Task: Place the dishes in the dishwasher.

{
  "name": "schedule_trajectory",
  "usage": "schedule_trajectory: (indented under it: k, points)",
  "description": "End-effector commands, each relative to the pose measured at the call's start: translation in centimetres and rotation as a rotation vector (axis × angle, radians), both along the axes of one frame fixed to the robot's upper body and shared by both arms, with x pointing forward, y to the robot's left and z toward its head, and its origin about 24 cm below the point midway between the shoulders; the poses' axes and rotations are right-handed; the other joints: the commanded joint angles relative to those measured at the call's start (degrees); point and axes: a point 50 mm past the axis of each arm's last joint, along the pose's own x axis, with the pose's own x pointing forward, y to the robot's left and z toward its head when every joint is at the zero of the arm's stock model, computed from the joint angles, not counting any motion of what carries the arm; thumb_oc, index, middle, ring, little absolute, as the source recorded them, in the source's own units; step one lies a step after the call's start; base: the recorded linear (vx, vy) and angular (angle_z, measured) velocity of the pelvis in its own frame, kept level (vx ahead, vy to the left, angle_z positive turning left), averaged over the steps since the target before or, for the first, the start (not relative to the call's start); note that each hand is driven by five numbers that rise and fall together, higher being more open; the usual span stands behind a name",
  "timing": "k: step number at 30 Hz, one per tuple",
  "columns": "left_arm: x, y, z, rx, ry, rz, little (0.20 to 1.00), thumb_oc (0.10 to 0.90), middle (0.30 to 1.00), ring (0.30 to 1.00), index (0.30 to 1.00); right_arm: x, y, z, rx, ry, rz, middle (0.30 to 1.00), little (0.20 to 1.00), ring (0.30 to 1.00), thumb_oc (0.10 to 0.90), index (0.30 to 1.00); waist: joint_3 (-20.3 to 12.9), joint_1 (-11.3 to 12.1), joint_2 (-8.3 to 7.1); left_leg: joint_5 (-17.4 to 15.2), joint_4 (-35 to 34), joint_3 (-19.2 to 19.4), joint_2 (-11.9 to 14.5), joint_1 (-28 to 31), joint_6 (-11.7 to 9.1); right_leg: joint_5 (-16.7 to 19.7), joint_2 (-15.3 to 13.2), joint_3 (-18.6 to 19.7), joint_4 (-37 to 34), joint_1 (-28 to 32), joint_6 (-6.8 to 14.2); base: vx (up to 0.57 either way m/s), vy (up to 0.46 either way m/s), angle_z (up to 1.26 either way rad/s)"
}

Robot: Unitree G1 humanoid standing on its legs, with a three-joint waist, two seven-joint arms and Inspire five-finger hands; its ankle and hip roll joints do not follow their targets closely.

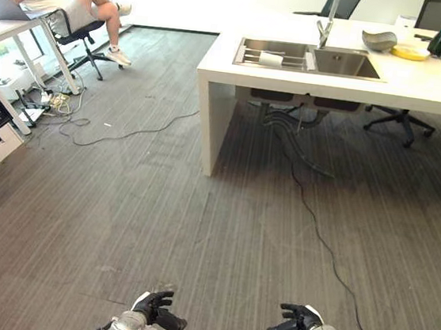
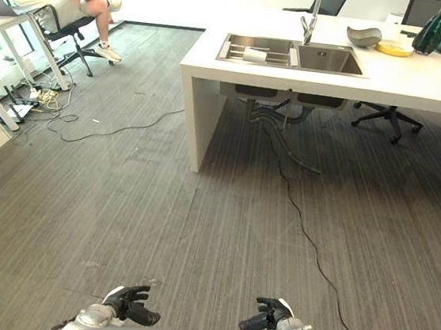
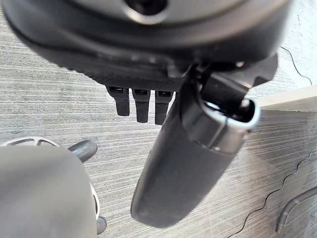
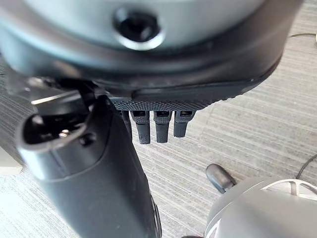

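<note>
Left hand [image 1: 158, 309] and right hand [image 1: 295, 322] low over grey carpet, fingers relaxed, holding nothing. Grey bowl [image 1: 378, 40] and yellow plate [image 1: 411, 52] sit on white table [image 1: 310, 78], well apart from both hands

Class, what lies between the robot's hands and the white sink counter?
Bare grey carpet, crossed by a black cable, separates the hands from the counter, per the left eye view.

No readable text, labels, numbers or signs anywhere I look. Nothing legible on the bench [image 1: 420, 88], the sink [image 1: 308, 59], or the dishes at its far end. My own hands carry no print I can make out.
</note>
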Motion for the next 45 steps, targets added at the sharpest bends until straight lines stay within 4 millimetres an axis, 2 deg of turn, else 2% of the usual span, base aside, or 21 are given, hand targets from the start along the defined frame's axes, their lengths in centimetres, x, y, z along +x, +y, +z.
schedule_trajectory:
  k: [1, 6, 9, 17, 23, 28, 34, 45]
  points:
    - [5.0, -1.0, 1.6, -0.024, -0.143, -0.039, 0.9, 0.8, 0.9, 0.9, 0.9, 3.9, 0.2, 1.6, 0.018, -0.144, -0.002, 0.9, 0.9, 0.9, 0.8, 0.9, 0.38, 1.97, -2.82, 3.22, -5.28, 1.93, 0.69, 0.96, -5.32, 6.68, -3.62, -1.56, -9.64, 2.87, 7.3, 0.0, 0.0, 0.0]
    - [6.0, -0.8, 2.1, 0.003, -0.175, -0.066, 0.9, 0.8, 0.9, 0.9, 0.9, 4.4, 0.3, 1.9, 0.024, -0.168, 0.007, 0.9, 0.9, 0.9, 0.8, 0.9, 0.52, 2.28, -2.98, 3.31, -5.28, 1.51, 0.5, 0.61, -5.19, 6.52, -3.31, -1.75, -9.64, 2.87, 7.03, 0.02, 0.009, 0.02]
    - [7.6, -0.8, 3.1, 0.042, -0.244, -0.112, 0.9, 0.8, 0.9, 0.9, 0.9, 4.1, -0.2, 1.7, 0.012, -0.155, -0.013, 0.9, 0.9, 0.9, 0.8, 0.9, 0.4, 2.76, -3.16, 3.34, -5.28, 1.41, 0.51, 0.43, -5.12, 6.44, -3.13, -2.27, -9.64, 3.0, 6.92, 0.03, 0.003, 0.07]
    - [8.8, -1.4, 3.6, 0.09, -0.272, -0.209, 0.9, 0.8, 0.9, 0.9, 0.9, 4.9, -0.5, 2.1, -0.016, -0.173, -0.006, 0.9, 0.9, 0.9, 0.8, 0.9, 0.7, 2.69, -3.23, 3.13, -5.28, 2.68, 0.9, 0.54, -5.09, 6.61, -2.89, -2.02, -9.64, 2.4, 6.83, 0.01, 0.004, 0.03]
    - [8.0, -1.4, 3.1, 0.088, -0.247, -0.187, 0.9, 0.8, 0.9, 0.9, 0.9, 4.8, -0.8, 2.1, -0.044, -0.162, -0.001, 0.9, 0.9, 0.9, 0.8, 0.9, 1.06, 2.07, -3.37, 3.03, -5.28, 3.54, 1.08, 1.31, -5.09, 6.42, -2.51, -1.44, -9.64, 2.66, 6.53, 0.02, -0.002, -0.13]
    - [5.7, -0.3, 1.9, 0.048, -0.146, -0.056, 0.9, 0.8, 0.9, 0.9, 0.9, 3.8, -0.3, 1.4, -0.019, -0.106, 0.025, 0.9, 0.9, 0.9, 0.8, 0.9, 0.67, 1.04, -3.67, 2.88, -5.28, 3.9, 1.01, 2.13, -4.96, 6.05, -2.26, -0.65, -9.64, 3.08, 6.1, 0.03, -0.015, -0.13]
    - [4.2, -0.2, 1.2, 0.03, -0.085, -0.047, 0.9, 0.8, 0.9, 0.9, 0.9, 3.1, 0.3, 1.0, 0.012, -0.082, 0.022, 0.9, 0.9, 0.9, 0.8, 0.9, 0.13, 0.48, -3.81, 2.68, -5.28, 4.14, 0.92, 3.13, -4.99, 5.68, -2.16, -0.87, -9.64, 4.0, 5.92, 0.04, -0.004, -0.03]
    - [3.5, 0.4, 0.9, 0.053, -0.049, -0.063, 0.9, 0.8, 0.9, 0.9, 0.9, 1.7, -0.3, 0.5, -0.001, -0.016, 0.011, 0.9, 0.9, 0.9, 0.8, 0.9, -0.51, 1.0, -3.99, 2.4, -5.28, 3.62, 0.6, 3.45, -4.83, 5.81, -2.05, -1.37, -9.64, 4.51, 6.03, 0.02, 0.001, 0.0]
